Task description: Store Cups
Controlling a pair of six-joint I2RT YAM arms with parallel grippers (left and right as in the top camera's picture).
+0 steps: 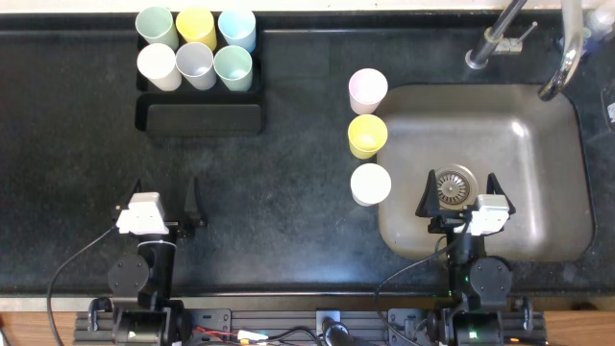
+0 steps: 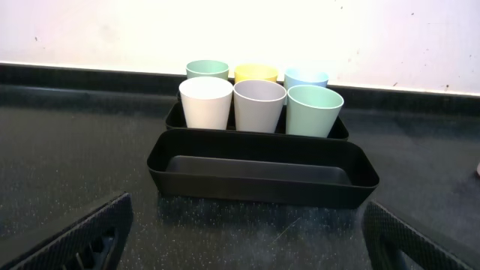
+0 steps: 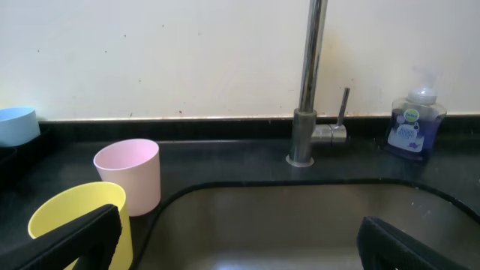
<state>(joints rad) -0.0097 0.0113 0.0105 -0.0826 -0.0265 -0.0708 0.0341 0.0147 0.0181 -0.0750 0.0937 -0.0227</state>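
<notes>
— How are the pincers set?
— Both are spread wide, and nothing is pinched or touched. The left pincer [image 1: 165, 192] is held well above the surface [image 1: 288, 192], faced toward the front tray [image 2: 255, 187]. The right pincer [image 1: 459, 190] is held above the sink [image 1: 538, 144], near its drain.
— Where are the cups to be stored?
— Three are stood in a line on the surface, just beside the sink's edge: a white cup [image 1: 370, 183] nearest the right pincer, then a yellow cup [image 1: 367, 135], then a pink cup [image 1: 367, 89].
— Why is it laid out so?
— The line is judged to be within the right arm's reach. Six cups [image 1: 196, 63] are already stood upright in the rear tray [image 2: 174, 120], which is filled. The front tray lies bare, presumably meant for the remaining three.
</notes>
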